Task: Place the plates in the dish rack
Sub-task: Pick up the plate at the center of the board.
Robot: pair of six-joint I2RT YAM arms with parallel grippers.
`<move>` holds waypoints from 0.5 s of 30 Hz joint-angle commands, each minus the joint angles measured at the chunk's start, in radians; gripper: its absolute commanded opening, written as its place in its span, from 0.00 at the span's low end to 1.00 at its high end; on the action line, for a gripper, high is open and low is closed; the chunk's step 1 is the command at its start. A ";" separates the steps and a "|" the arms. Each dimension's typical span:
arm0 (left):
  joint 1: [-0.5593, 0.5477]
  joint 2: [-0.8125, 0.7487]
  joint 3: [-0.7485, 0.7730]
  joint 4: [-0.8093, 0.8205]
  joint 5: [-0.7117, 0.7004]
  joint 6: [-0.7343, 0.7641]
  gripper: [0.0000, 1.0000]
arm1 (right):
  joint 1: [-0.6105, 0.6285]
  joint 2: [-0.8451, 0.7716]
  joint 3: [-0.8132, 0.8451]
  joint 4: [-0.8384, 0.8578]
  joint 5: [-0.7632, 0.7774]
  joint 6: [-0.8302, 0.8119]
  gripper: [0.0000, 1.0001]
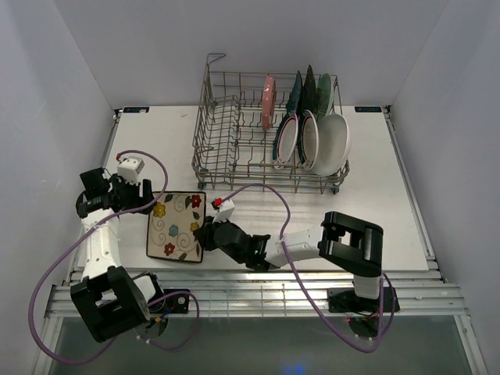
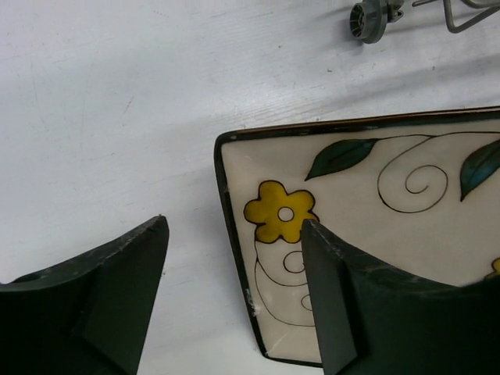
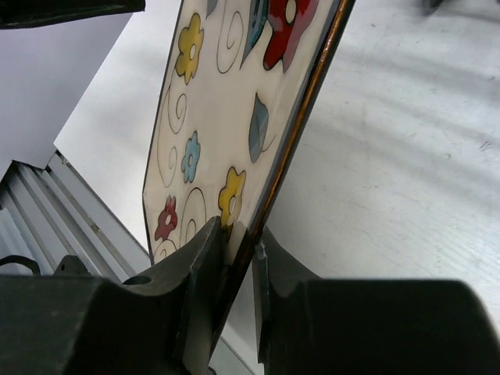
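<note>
One cream floral plate sits before us: we pinch its right edge in our right gripper, while our left gripper stands wide open over its far-left corner.

floral plate: cut off right and below | dish rack: only a corner at top edge

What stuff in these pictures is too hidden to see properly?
- Top view: the plates in the dish rack overlap, so the back ones are mostly hidden.
- Left wrist view: the floral plate runs off the right edge; a finger covers its lower part.
- Right wrist view: the plate's top is cut off, and the right gripper hides the rim it pinches.
</note>
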 commanded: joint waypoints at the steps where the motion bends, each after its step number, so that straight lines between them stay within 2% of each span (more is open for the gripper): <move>1: 0.005 -0.043 0.029 0.025 0.029 -0.046 0.81 | 0.006 -0.078 -0.023 -0.003 0.131 -0.205 0.08; 15: 0.040 -0.161 0.003 0.148 -0.043 -0.204 0.82 | 0.007 -0.268 0.043 -0.112 0.245 -0.465 0.08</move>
